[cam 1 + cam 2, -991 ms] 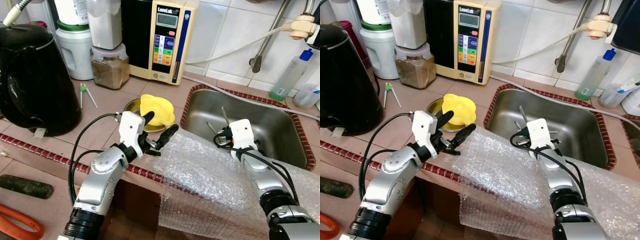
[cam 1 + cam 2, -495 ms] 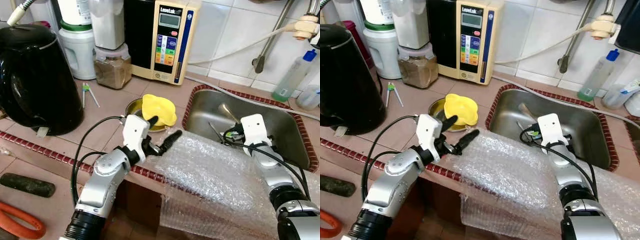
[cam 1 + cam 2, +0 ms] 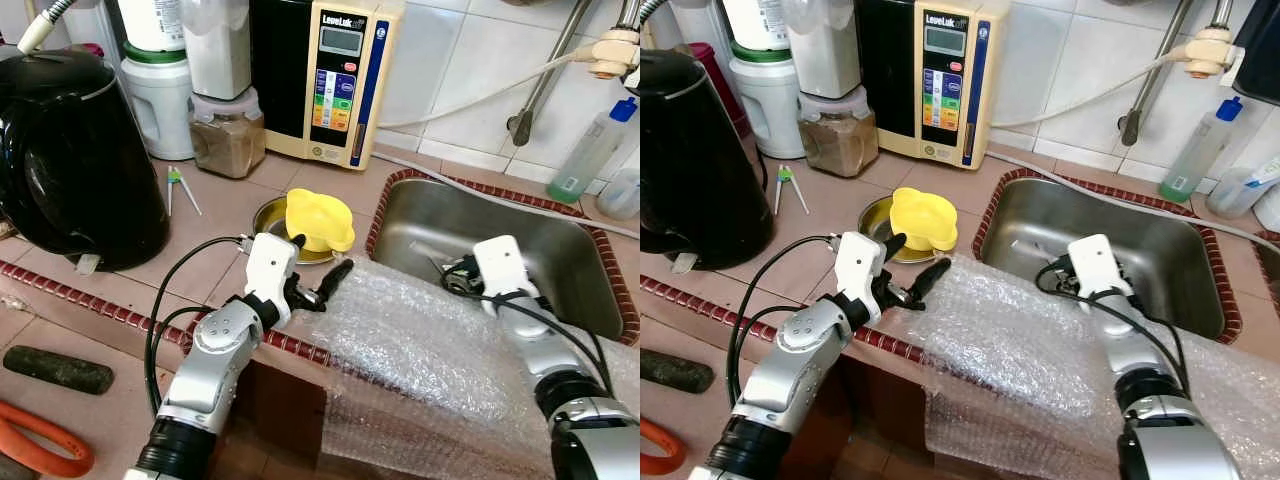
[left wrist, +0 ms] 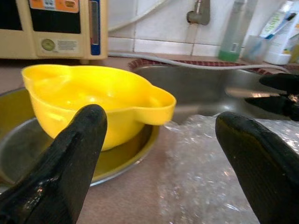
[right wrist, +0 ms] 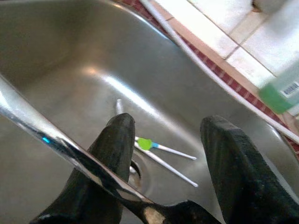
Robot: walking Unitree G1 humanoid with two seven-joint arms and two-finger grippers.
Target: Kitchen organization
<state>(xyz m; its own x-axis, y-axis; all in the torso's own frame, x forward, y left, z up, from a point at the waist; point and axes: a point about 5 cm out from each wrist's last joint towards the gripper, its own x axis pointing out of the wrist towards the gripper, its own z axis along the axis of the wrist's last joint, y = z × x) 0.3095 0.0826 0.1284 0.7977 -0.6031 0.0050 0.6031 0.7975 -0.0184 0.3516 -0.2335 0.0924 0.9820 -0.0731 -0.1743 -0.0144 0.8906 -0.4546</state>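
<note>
Bubble wrap [image 3: 420, 335], one crinkled clear sheet, lies over the front edge of the tiled counter [image 3: 120, 290] and hangs down past it, between the two silver arms. One stainless steel sink [image 3: 560, 250] is set into the counter, bordered by small red tiles. One smooth yellow plastic bowl [image 3: 318, 218] with a pouring lip sits inside one shallow round metal dish [image 4: 126, 156] just left of the sink.

The left gripper [image 3: 315, 272] hovers low at the left edge of the bubble wrap, near the yellow bowl, with its two black fingers spread wide and nothing between them; in the left wrist view the bowl and the sheet's edge appear between the fingers [image 4: 70, 154].

The right gripper [image 5: 163, 154] reaches over the sink's near rim, above the basin. Its two fingers are parted, and a long shiny metal handle [image 5: 56, 140] runs across in front of them; I cannot tell whether they grip it. On the sink floor lie two thin white sticks with a green and blue joint [image 5: 161, 154], beside the drain.

At the back stand one glossy black kettle [image 3: 75, 160], one cream water unit with coloured buttons [image 3: 335, 80], one jar of brown powder [image 3: 228, 140], one white jug [image 3: 160, 100] and one clear bottle with green liquid [image 3: 590, 150]. A second pair of thin white sticks [image 3: 176, 188] lies on the counter tiles.
</note>
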